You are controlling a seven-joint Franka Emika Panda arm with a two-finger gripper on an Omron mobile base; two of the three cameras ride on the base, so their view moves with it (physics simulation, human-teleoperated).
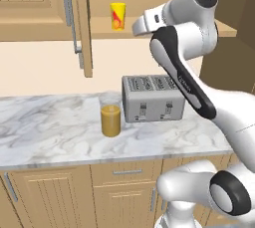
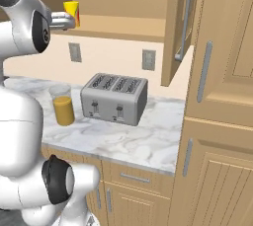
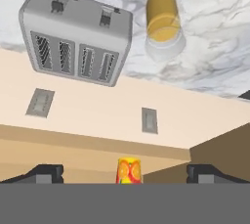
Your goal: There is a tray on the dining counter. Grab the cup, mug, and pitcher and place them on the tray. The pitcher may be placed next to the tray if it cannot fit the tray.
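High up on a tan wooden shelf (image 1: pixel 74 27) inside an open wall cabinet, one cup (image 1: pixel 118 16) was seen standing straight up, its long side running up and down and its open mouth pointing up. It was tall, round and yellow, with a red and orange fruit picture on its side, and no handle could be seen. Lower down, on the white and grey marble worktop (image 1: pixel 50 127), one pitcher (image 1: pixel 110 120) was also found standing upright. It was made of clear glass, shaped like a wide round tube, and orange juice filled its lower part. Just beside the pitcher, one shiny grey metal toaster (image 1: pixel 153 97) was set, box-shaped with four slots on top and two levers on its front. Two grey wall sockets (image 2: pixel 75 52) were fixed to the wall behind it. The gripper (image 3: pixel 124 174) was held wide open, with nothing gripped, and the cup was seen between its two dark fingertips (image 3: pixel 45 173) in the hand view, not touched by them. Wooden cabinet doors (image 1: pixel 50 197) with long metal handles were placed under the worktop.
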